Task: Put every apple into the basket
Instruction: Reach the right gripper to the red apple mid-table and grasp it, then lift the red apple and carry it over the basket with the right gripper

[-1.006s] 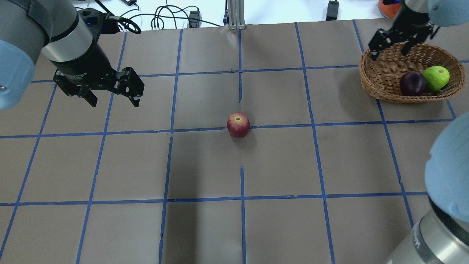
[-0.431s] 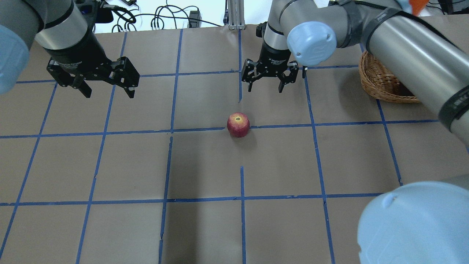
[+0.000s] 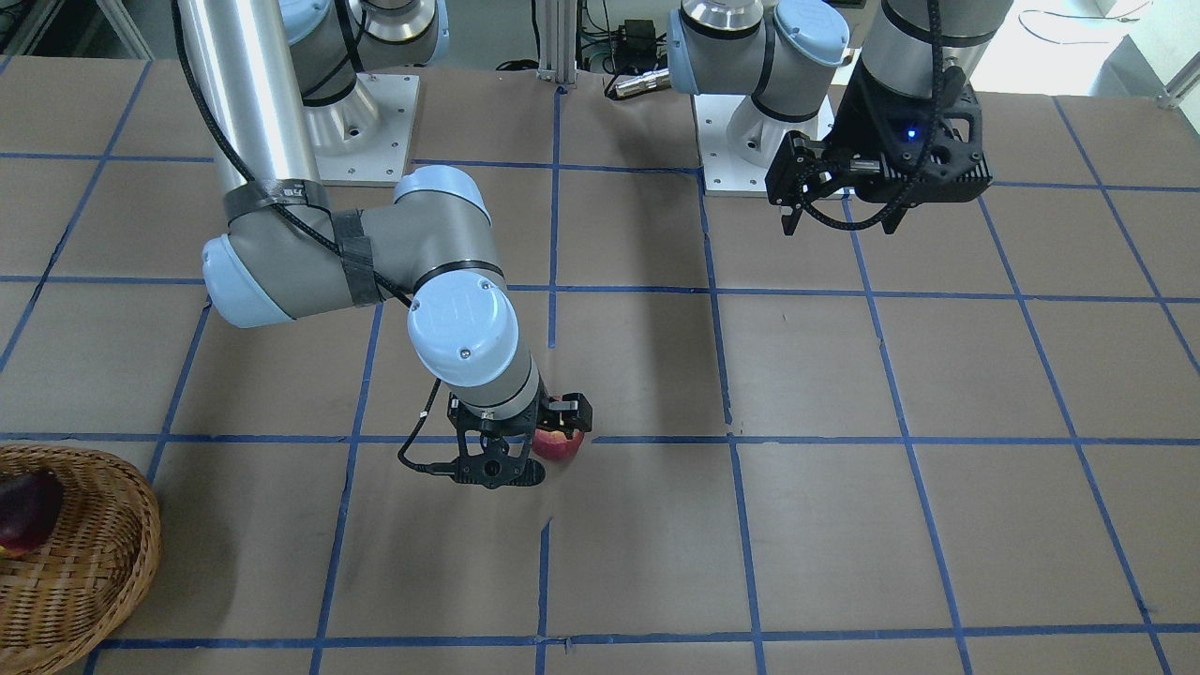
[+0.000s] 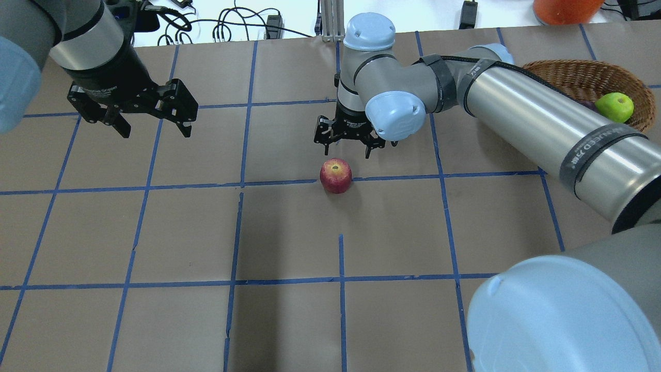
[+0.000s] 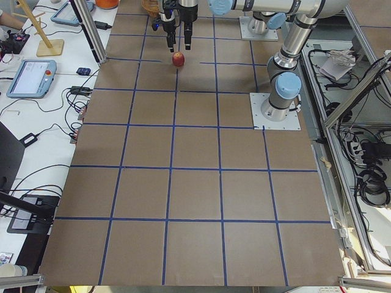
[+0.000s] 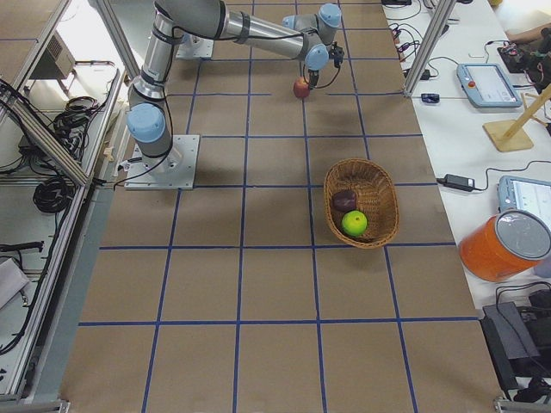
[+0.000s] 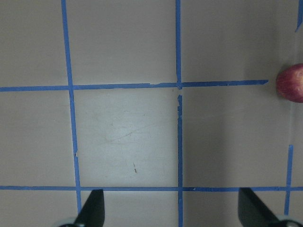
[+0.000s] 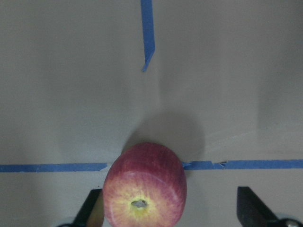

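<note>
The red apple (image 4: 335,175) with a yellowish top stands on the table's middle. My right gripper (image 4: 346,151) is open just above and behind it. In the right wrist view the apple (image 8: 144,187) sits between the fingers (image 8: 251,210), closer to the left one, untouched. The wicker basket (image 4: 568,72) at the far right holds the lime green apple (image 4: 614,107). The maroon apple (image 6: 344,201) lies beside it and is hidden by my arm in the overhead view. My left gripper (image 4: 155,132) is open and empty over the far left of the table.
The table is brown paper with a blue tape grid (image 4: 341,279). My right arm's long forearm (image 4: 542,124) stretches from the near right over the table in front of the basket. Cables (image 4: 227,26) and an orange container (image 4: 565,8) lie past the far edge.
My right arm has swung left from over the basket to above the red apple and come lower. My left gripper has stayed almost in place. The apple has not moved.
</note>
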### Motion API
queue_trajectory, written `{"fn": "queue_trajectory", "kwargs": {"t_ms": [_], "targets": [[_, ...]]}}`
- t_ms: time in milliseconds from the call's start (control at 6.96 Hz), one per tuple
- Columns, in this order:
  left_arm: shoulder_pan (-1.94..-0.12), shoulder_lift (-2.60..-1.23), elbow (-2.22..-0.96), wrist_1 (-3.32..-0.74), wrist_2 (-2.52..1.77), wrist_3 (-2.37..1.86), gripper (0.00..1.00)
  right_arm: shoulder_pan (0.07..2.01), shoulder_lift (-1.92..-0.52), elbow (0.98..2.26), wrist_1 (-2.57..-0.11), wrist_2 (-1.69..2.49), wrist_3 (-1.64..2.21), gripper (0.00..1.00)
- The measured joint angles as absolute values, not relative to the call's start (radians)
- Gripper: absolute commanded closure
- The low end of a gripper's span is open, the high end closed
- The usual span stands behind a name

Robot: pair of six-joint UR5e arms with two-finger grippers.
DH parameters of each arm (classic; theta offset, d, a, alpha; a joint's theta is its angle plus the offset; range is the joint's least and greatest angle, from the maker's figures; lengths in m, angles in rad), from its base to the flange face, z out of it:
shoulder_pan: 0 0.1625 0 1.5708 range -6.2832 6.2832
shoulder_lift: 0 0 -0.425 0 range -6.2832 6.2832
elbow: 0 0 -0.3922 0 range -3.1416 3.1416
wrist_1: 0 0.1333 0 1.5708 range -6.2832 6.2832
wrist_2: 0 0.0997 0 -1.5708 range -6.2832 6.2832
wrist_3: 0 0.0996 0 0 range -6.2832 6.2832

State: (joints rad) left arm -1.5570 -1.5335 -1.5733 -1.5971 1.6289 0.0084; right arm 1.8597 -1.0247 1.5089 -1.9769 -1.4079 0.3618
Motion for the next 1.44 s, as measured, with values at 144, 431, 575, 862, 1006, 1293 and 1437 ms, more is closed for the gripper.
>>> {"fn": "queue_trajectory", "kwargs": {"t_ms": [144,431,575,862,1006,1293,1437], "targets": [[-1.557,-1.531,-1.573,-1.597,1.629,0.001,0.00,1.863,-1.019,1.531,-1.988,-1.404,0.386,0.00],[-1.557,-1.530,-1.572,-1.595,1.628,-0.005,0.00,1.865,-1.015,1.545,-2.003,-1.389,0.395,0.00],[-1.555,-1.529,-1.572,-1.594,1.629,-0.005,0.00,1.865,-1.015,1.544,-2.005,-1.371,0.394,0.00],[-1.553,-1.527,-1.572,-1.593,1.629,-0.004,0.00,1.865,-1.015,1.541,-2.007,-1.347,0.389,0.00],[-1.552,-1.526,-1.572,-1.593,1.629,-0.004,0.00,1.866,-1.009,1.542,-2.009,-1.338,0.388,0.00],[-1.551,-1.527,-1.572,-1.594,1.629,-0.004,0.00,1.878,-0.989,1.543,-2.015,-1.329,0.386,0.00],[-1.551,-1.527,-1.572,-1.594,1.629,-0.004,0.00,1.883,-0.981,1.545,-2.018,-1.328,0.385,0.00]]}}
